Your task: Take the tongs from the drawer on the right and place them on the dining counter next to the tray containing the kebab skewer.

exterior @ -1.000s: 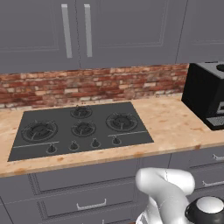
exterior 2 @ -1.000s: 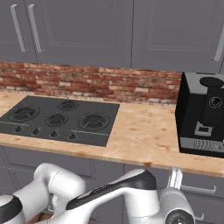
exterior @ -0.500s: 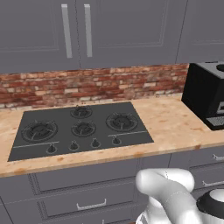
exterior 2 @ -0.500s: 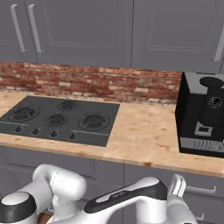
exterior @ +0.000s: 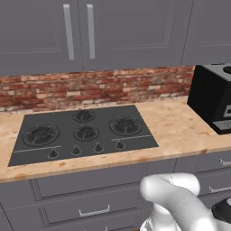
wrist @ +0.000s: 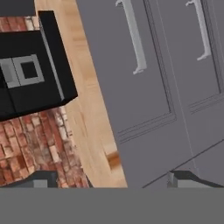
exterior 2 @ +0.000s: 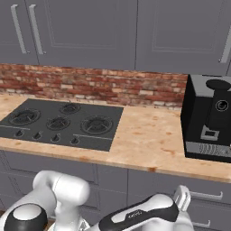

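1. Facing the base is a wood-look counter [exterior: 180,131] with a black hob [exterior: 83,133] set into it, against a red brick backsplash [exterior: 103,88].
2. At the right end of that counter stands a black coffee machine [exterior 2: 210,119]; I cannot tell what, if anything, it contains.
3. Above the brick hang grey wall cabinets [exterior: 90,31] with silver bar handles, all shut.
4. Below the counter edge run panelled grey drawers [exterior: 85,200] with small silver handles, all closed, so nothing inside them can be seen.
5. The arm's white body rises low in both base views, folded down in front of the drawers.
6. In the hand view the gripper [wrist: 113,180] looks sideways along the cabinet fronts; its two dark fingertips [wrist: 41,179] stand far apart at the bottom edge, jaws wide open with nothing between them.
7. None of these views lets me tell where the tongs lie; no drawer stands open to reveal them.
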You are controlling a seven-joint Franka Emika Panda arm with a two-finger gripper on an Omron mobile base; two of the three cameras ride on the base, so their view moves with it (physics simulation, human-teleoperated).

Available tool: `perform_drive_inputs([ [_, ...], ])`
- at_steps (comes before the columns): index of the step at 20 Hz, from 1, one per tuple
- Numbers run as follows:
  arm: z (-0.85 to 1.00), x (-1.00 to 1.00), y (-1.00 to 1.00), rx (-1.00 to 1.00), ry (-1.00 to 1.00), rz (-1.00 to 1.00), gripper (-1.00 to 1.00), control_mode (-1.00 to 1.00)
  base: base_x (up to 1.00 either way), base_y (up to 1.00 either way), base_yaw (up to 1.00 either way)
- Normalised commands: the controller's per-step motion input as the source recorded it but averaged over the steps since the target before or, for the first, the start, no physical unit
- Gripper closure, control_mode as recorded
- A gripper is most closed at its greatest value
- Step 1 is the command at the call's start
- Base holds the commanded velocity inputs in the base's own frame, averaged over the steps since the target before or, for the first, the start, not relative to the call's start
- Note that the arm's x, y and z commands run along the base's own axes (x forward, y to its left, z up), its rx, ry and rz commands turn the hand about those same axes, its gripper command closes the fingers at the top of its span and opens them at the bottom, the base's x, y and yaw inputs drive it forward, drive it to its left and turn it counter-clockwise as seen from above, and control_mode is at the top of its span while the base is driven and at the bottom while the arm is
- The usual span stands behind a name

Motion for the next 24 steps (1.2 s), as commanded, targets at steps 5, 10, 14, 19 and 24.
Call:
perform_drive_inputs([
  [5,-0.21,0.31,-0.11,-0.08,-0.02,0.00,-1.00,-1.00,0.00,0.00,0.00],
  [10,-0.19,0.38,-0.10,-0.12,0.00,0.00,-1.00,-1.00,0.00,0.00,0.00],
  [14,-0.25,0.29,-0.16,-0.07,0.00,0.00,-1.00,-1.00,0.00,0.00,0.00],
  [19,-0.41,0.12,-0.22,-0.01,0.00,0.00,-1.00,-1.00,0.00,0.00,0.00],
  [24,-0.34,0.13,-0.24,0.00,0.00,0.00,-1.00,-1.00,0.00,0.00,0.00],
])
